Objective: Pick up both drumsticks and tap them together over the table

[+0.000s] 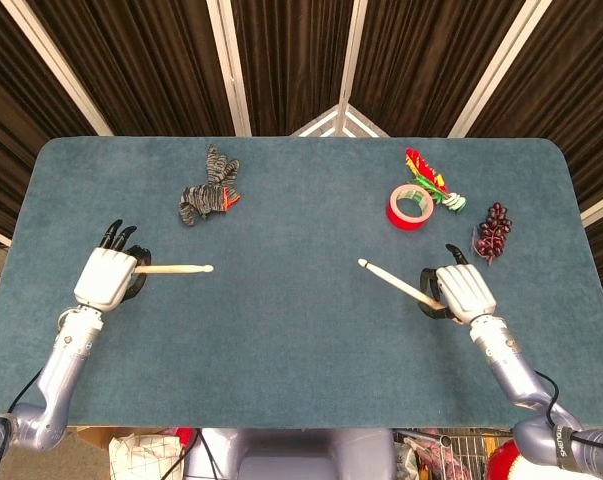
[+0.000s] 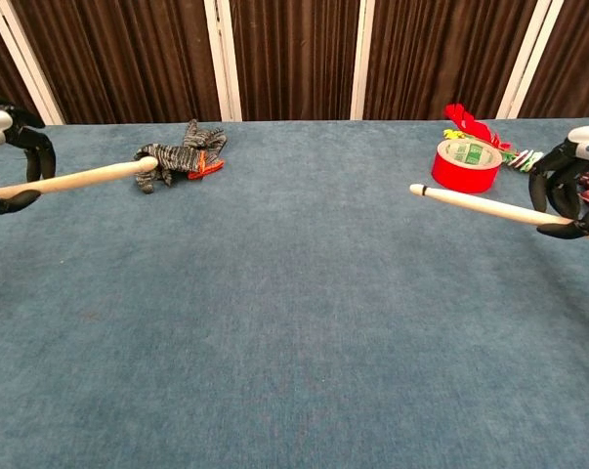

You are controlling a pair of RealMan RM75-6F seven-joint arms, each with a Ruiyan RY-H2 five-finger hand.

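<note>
**Both drumsticks lifted, tips far apart**

Picking up done: left robot hand (image 1: 106, 277) curled around one drumstick (image 1: 174, 268), well left of the red tape roll (image 1: 409, 206); right robot hand (image 1: 464, 291) closed on the other drumstick (image 1: 396, 283), just below that roll. Both held off the table (image 1: 301, 340), tips pointing inward, widely separated. Left to do: lowering the sticks to the table.

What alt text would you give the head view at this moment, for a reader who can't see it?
Overhead, the left hand and right hand each hold a drumstick, left drumstick and right drumstick, tips pointing inward and far apart above a blue table. A striped cloth, red tape roll and grapes lie along the far side.
</note>
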